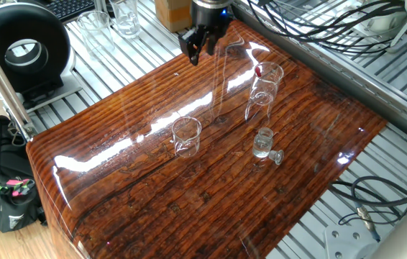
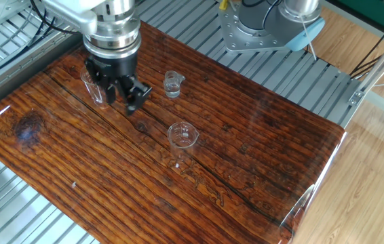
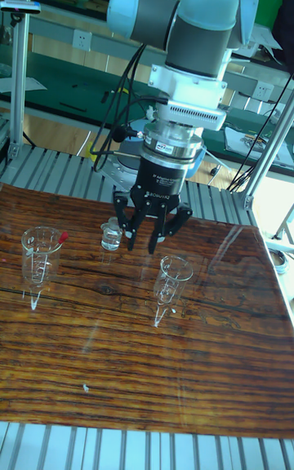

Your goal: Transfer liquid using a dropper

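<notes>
Tool (image 3: 150, 239) hangs above the wooden tabletop (image 1: 153, 201), fingers spread apart, empty. Dropper (image 1: 259, 71) stands in a tall clear glass vessel (image 1: 262, 90), red bulb at the rim, apart from the tool. Small open beaker (image 1: 263, 143) and another clear cup (image 1: 187, 137) stand nearby. Liquid probably in the small beaker, hard to see.

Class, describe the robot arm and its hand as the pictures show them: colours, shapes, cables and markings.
The arm has rounded silver-grey segments with a pale blue joint cap. Below sits a white ringed flange, then a black cylindrical wrist bearing a small white label too small to read. The hand is black, with two chunky jointed fingers. Black cables run along the arm beside the wrist.
</notes>
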You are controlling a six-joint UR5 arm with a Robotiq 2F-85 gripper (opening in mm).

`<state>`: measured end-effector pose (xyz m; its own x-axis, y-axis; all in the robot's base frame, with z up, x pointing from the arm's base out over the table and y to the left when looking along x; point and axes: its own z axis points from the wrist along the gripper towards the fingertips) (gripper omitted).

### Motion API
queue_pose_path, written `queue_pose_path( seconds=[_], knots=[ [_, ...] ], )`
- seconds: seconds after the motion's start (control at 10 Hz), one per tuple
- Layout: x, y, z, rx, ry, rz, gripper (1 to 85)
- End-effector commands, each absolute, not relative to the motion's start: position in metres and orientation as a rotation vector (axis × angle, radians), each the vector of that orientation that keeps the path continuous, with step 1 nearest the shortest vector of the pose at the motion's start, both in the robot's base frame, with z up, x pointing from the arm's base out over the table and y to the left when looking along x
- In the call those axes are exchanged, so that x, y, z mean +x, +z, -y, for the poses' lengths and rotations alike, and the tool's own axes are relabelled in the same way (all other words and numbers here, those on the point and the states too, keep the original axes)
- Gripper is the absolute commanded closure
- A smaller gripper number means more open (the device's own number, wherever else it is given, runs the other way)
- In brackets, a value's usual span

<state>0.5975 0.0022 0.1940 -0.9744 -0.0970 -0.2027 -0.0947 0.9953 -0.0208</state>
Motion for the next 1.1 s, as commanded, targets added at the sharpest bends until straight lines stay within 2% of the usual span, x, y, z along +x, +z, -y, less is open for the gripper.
queue_pose_path(
  seconds=[0.0,0.3,0.5,0.6,0.8,1.0],
  knots=[
    [0.605,0.196,0.013,-0.329,-0.11,-2.889,83.7],
    [0.585,0.18,0.037,-0.531,-0.119,-2.91,84.0],
    [0.53,0.164,0.051,-0.653,-0.026,-3.053,84.0],
    [0.491,0.167,0.067,-0.771,-0.062,-3.192,84.0],
    [0.509,0.168,0.091,-0.941,-0.265,-3.107,84.0],
    [0.519,0.171,0.104,-1.021,-0.337,-3.054,84.0]
  ],
)
